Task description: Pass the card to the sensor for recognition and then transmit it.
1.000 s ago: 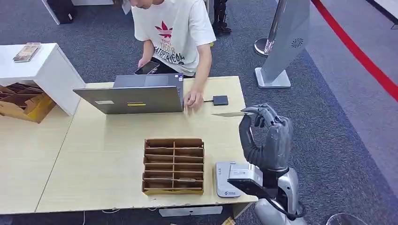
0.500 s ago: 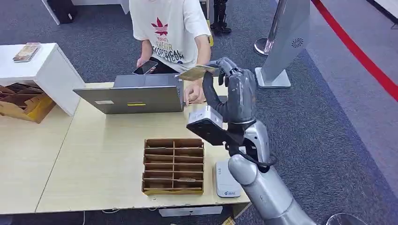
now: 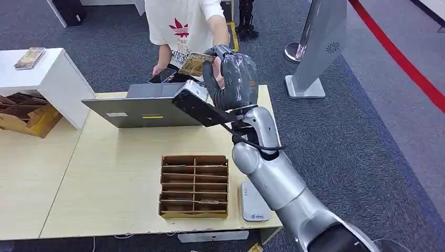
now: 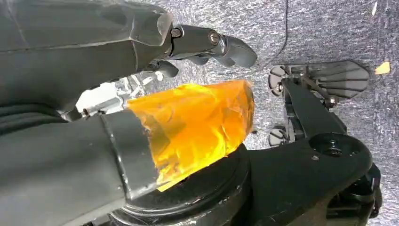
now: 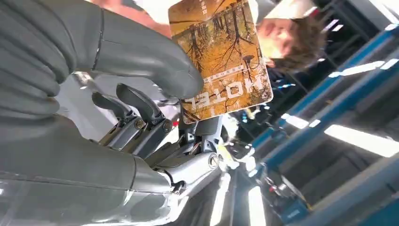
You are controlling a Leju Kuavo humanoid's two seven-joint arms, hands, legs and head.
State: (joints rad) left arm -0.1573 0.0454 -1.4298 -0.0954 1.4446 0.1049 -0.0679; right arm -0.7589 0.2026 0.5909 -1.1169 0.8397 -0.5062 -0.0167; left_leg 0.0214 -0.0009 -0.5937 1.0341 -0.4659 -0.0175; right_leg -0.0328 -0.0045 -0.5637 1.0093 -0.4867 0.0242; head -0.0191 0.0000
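Head view, left to right: laptop (image 3: 152,107), sorter (image 3: 194,185), reader (image 3: 254,202) low on table (image 3: 105,173). Right hand (image 3: 231,79) raised toward person (image 3: 186,26), pinching card (image 3: 193,63). Probably the handover step; next calls for a steady hold until taken. Left hand (image 4: 94,94): open and empty. Person's receiving hand partly hidden.

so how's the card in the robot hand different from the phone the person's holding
The hotel card is printed with an orange autumn scene; the phone shows a dark, glossy face. The card is pinched in the right robot hand, raised above the laptop; the phone sits lower, in the person's hand behind the laptop. The card looks a bit larger than the phone. Both are flat, rectangular and tilted.
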